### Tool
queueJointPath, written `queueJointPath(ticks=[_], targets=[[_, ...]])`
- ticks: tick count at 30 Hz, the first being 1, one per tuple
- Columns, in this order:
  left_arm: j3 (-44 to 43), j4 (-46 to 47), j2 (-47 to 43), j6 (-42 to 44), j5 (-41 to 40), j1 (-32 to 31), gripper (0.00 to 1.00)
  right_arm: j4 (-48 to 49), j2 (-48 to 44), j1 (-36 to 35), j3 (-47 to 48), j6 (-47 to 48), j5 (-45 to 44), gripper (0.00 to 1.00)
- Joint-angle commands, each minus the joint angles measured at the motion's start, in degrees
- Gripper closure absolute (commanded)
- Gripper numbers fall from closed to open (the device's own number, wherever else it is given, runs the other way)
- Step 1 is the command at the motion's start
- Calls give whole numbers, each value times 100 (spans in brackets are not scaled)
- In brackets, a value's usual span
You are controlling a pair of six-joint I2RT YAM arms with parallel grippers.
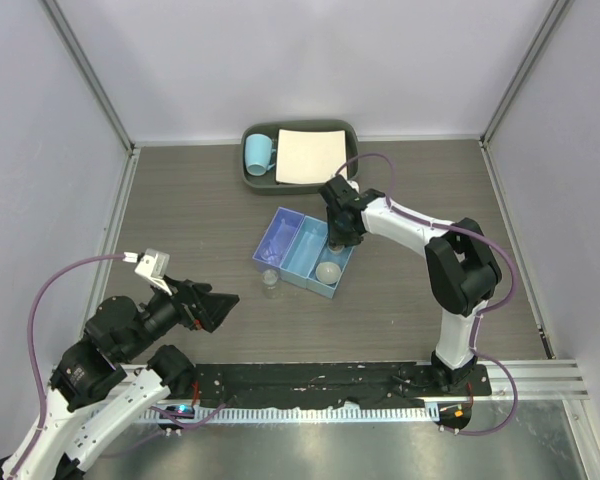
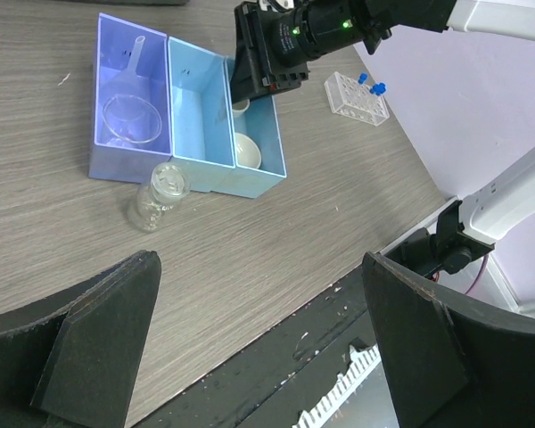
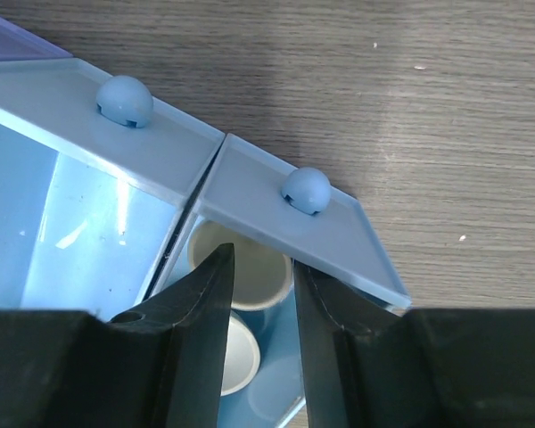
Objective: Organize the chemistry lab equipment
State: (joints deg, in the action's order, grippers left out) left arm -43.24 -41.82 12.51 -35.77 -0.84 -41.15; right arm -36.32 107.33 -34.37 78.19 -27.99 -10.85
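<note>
Right gripper [image 3: 262, 272] — jaws narrowly parted — directly over white dish [image 3: 250, 242] inside blue box [image 3: 285, 221].

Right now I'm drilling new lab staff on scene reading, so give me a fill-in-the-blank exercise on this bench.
The purple compartment of the box holds a glass ___.
The right hand hangs over the compartment with the white ___.
The light-blue mug sits in the dark grey ___.
The open left hand holds ___.
Missing: funnel; dishes; tray; nothing.

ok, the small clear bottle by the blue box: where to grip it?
Probably around its body, from above: the small clear bottle looks upright, and the blue box sits close behind it, so close the jaws along that wall.
</note>
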Motion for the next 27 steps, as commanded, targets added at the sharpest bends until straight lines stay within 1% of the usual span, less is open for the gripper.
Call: queueJointPath(ticks=[1,6,12,16,17,22,24,27], targets=[[-17,122,58,-18,-74,-8,0,-156,-221,36,275,118,-268,61],[-17,122,67,-18,-92,-8,0,-455,-344,27,468,197,-479,60],[-9,140,251,-9,-56,-16,0,-771,-888,-219,688,250,-962,60],[-61,60,838,-35,-126,-16,0,-921,-1337,-570,820,259,-1427,60],[-105,8,936,-53,-179,-16,0,-1000,-1424,-771,881,267,-1629,60],[-360,-274,1613,-211,-583,-16,0,-1185,-1881,-1335,926,242,-2026,55],[-439,-326,1999,-307,-689,-16,1,-1132,-2127,-1545,760,197,-2087,53],[-553,-318,2667,-422,-759,-16,3,-966,-2487,-1669,364,136,-2001,49]])
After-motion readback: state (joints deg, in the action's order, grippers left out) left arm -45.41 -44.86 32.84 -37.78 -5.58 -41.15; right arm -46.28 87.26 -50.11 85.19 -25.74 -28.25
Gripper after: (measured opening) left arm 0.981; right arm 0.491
